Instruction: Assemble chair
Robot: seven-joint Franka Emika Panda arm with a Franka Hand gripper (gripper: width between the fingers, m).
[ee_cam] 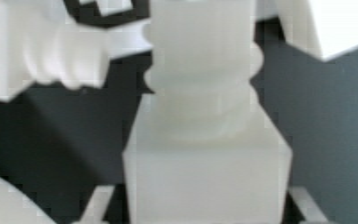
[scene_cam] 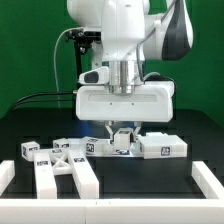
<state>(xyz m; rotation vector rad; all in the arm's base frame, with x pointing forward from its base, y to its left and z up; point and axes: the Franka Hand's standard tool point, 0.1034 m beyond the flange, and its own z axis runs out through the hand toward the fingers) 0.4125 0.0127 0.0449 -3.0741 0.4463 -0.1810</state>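
Wrist view: small white plastic chair leg (ee_cam: 197,120), w/ a square block end, then turned rounded rings, smooth matte surface. It sits right btwn the jaws, long axis crosswise to their closing line, square end nearest them, ringed end pointing away. Lying or upright: can't tell. Jaws are clamped on the chair leg's flat sides.

Exterior view: gripper (scene_cam: 120,140) is low over the black table (scene_cam: 150,188). A chunky white tagged block (scene_cam: 165,146) is just beside the jaws on the exterior view's right. A white X-shaped frame (scene_cam: 65,168) lies to the exterior view's left, apart from the jaws.
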